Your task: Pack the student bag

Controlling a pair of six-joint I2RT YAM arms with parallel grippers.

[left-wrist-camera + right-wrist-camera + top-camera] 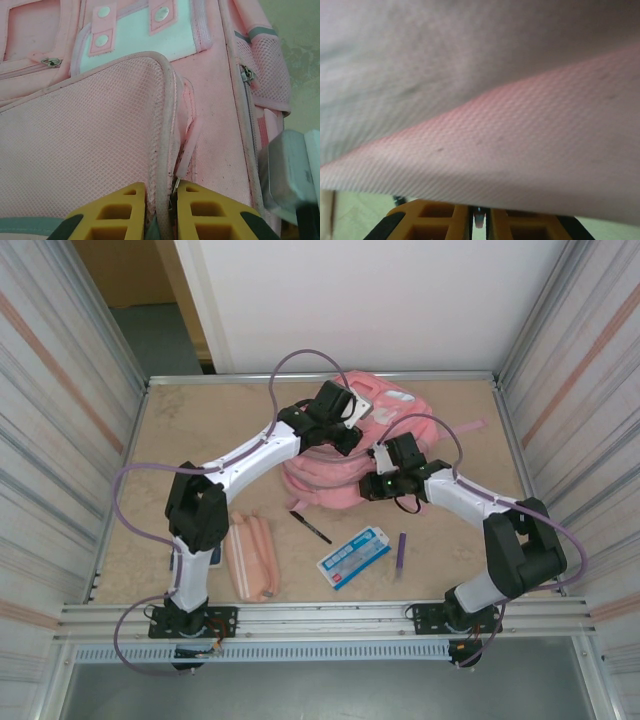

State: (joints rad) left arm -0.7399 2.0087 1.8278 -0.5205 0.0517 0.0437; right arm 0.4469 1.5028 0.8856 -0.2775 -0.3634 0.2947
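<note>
The left gripper (161, 214) is clamped on the bag (215, 100). Its yellow fingers (122, 212) stand close together with the piped edge of a mesh front panel pinched between them. Just above that grip, a narrow pink tab runs up along the seam. Farther up the panel are a pale patch with two snap tabs and a zip pull at the left. A side zip runs down the right.

The right gripper (479, 221) has its jaws drawn almost together, with only a thin slit left between them. A small pale bit shows in that slit, but the fingertips are hidden under a sheet of pink mesh fabric, so I cannot tell whether they pinch it.

From above, the bag lies flat at the far middle of the table (200, 430), close to the back wall, with both arms reaching in over it — the left from the near left, the right from the near right.

Nearer the arm bases lie:
- a pencil case (250, 558) at the left
- a black pen (311, 527)
- a blue-and-white box (353, 556)
- a purple pen (401, 552)
</note>
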